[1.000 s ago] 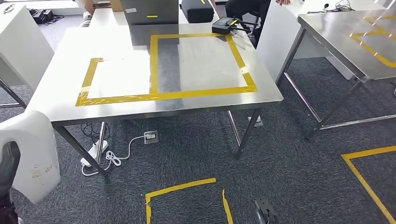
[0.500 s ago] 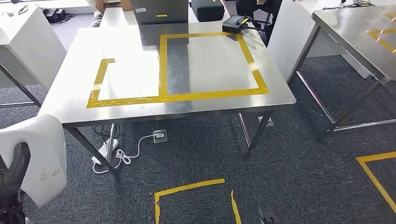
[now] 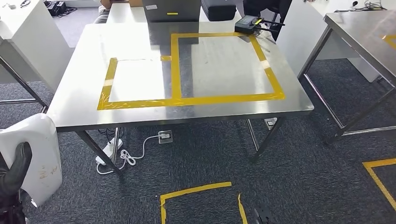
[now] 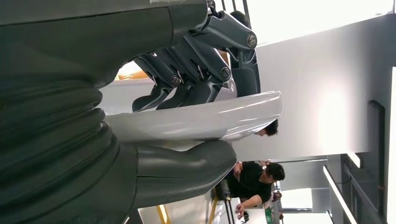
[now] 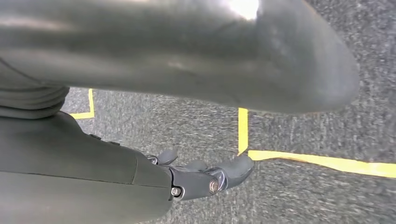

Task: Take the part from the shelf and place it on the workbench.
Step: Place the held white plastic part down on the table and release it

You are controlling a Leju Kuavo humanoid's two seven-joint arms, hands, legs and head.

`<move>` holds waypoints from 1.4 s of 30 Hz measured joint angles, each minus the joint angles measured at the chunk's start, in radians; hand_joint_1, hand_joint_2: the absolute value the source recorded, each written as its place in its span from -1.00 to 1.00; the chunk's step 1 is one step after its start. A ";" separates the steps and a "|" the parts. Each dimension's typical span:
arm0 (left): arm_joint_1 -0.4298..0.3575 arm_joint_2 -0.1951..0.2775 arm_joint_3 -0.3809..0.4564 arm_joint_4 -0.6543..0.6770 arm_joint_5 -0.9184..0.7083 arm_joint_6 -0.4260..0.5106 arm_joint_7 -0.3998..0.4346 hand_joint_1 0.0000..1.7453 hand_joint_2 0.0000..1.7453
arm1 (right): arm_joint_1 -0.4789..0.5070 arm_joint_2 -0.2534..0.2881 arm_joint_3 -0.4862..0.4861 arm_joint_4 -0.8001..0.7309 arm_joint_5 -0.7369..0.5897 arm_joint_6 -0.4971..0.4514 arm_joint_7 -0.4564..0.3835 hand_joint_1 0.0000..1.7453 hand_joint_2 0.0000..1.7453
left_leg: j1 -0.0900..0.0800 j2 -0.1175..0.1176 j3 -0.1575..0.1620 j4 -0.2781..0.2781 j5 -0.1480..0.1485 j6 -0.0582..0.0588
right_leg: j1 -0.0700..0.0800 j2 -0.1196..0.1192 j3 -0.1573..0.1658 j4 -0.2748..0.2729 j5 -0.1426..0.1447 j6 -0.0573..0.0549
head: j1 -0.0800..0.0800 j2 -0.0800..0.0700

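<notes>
Left hand (image 4: 187, 93) fingers (image 4: 205, 79) clamp the white part (image 4: 196, 119) — carry it level until the tabletop (image 3: 140, 107) lies beneath them, then lower gently.

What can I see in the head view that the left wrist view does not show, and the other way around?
Head view alone: a power strip on the carpet beneath the steel workbench.

Left wrist view alone: how the left robot hand grips, dark fingers on one face of the white part and the thumb on the other; also people behind.

Both: the white part held by the left robot hand, and at least part of the workbench with yellow tape and a black device at its far edge.
</notes>
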 joint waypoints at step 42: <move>0.000 0.000 0.000 -0.002 -0.016 -0.015 -0.007 1.00 1.00 | 0.003 0.008 -0.002 0.000 0.020 0.008 0.016 -1.00 -1.00 | -0.008 -0.002 0.065 -0.031 -0.030 -0.002 | 0.002 0.000 -0.038 -0.126 0.157 -0.002 | 0.007 0.000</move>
